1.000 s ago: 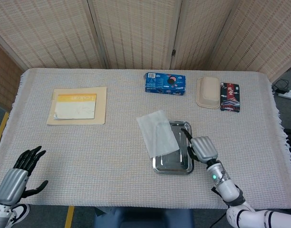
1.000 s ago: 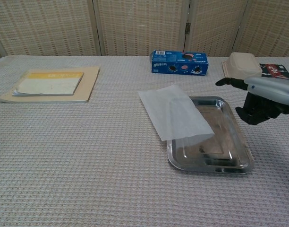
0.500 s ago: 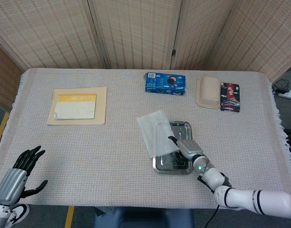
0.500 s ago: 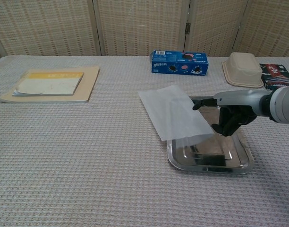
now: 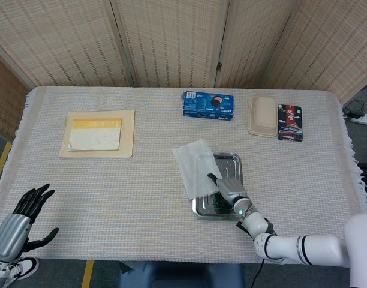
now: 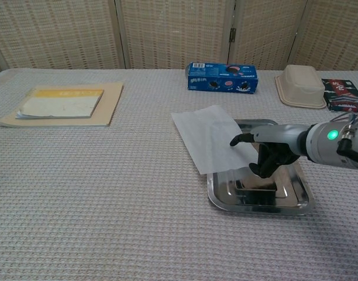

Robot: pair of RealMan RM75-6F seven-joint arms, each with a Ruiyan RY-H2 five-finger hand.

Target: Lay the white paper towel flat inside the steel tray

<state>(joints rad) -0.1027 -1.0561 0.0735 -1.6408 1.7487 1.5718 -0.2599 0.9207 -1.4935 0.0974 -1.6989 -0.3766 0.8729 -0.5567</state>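
while the woven grey tablecloth (image 5: pixel 141 180) spreads under the shiny rectangular steel tray (image 5: pixel 234 163) | thin white paper towel (image 6: pixel 211 137) drapes over the tray's left rim, half on cloth | right hand (image 6: pixel 267 146) above the tray, fingers curled at towel's edge, grip unclear | left hand (image 5: pixel 18 219) far left of the tray, fingers spread, holding nothing
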